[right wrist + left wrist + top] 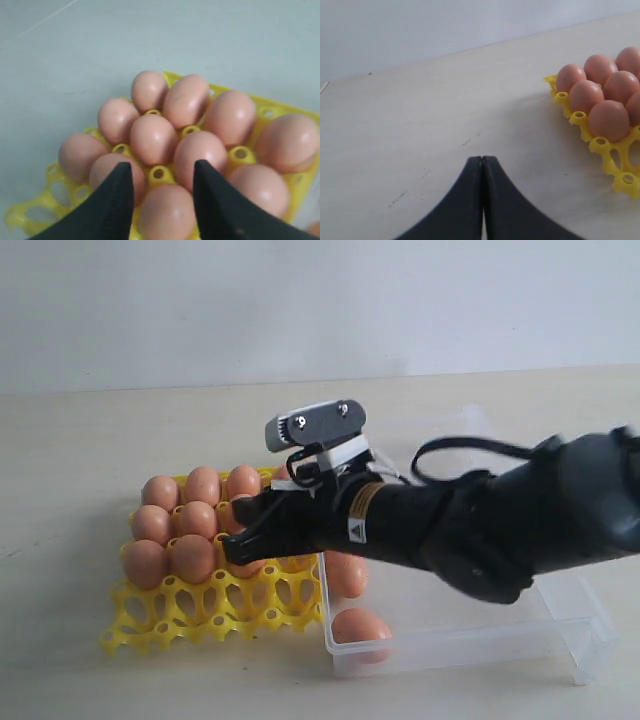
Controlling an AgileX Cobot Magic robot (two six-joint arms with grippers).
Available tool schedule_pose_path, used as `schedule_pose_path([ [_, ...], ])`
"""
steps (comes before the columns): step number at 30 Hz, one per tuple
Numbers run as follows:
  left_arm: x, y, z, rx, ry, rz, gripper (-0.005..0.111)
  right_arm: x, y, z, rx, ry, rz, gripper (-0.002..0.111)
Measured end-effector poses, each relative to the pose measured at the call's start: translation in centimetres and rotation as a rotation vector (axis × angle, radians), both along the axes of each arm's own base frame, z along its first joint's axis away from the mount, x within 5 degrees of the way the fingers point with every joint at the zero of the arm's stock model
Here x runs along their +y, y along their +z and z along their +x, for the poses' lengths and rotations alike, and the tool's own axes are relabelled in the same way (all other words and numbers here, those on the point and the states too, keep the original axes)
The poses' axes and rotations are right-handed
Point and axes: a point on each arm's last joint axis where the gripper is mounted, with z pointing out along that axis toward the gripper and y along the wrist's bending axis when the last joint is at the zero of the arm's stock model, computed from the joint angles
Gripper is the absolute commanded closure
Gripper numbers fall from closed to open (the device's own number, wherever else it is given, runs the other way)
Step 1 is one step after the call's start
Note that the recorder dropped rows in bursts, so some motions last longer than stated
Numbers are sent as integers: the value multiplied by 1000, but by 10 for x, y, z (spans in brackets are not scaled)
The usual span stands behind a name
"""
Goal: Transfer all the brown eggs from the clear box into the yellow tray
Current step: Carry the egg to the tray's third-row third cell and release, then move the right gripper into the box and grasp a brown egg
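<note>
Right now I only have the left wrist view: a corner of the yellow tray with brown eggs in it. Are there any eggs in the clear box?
Observer: Yes, two. One brown egg lies against the clear box wall beside the yellow tray, and another egg lies in the near corner.
Operator: Where is the right gripper?
Observer: The right gripper is over the tray, fingers apart on either side of a seated egg. I cannot tell whether they are pressing it.
Operator: Any free cups?
Observer: The tray row nearest the exterior camera holds no eggs.
</note>
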Motion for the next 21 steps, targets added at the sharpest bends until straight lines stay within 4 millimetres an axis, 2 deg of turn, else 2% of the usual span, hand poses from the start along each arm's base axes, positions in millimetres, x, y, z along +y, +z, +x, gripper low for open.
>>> schedule_pose_path([
  [3, 0, 0, 0, 0, 0, 0, 107, -12, 35, -1, -46, -15, -132, 107],
  [7, 0, 0, 0, 0, 0, 0, 107, -34, 71, 0, -7, -78, -228, 108],
  [9, 0, 0, 0, 0, 0, 0, 107, -43, 82, 1, 54, -116, -249, 108],
  [11, 0, 0, 0, 0, 0, 0, 107, -51, 83, 2, 142, -150, -282, 108],
  [14, 0, 0, 0, 0, 0, 0, 107, -59, 75, 3, 270, -192, -311, 95],
  [18, 0, 0, 0, 0, 0, 0, 107, -63, 53, 6, 452, -246, -312, 56],
  [19, 0, 0, 0, 0, 0, 0, 107, -63, 47, 6, 495, -258, -307, 50],
  [21, 0, 0, 0, 0, 0, 0, 107, -60, 38, 7, 542, -269, -302, 47],
])
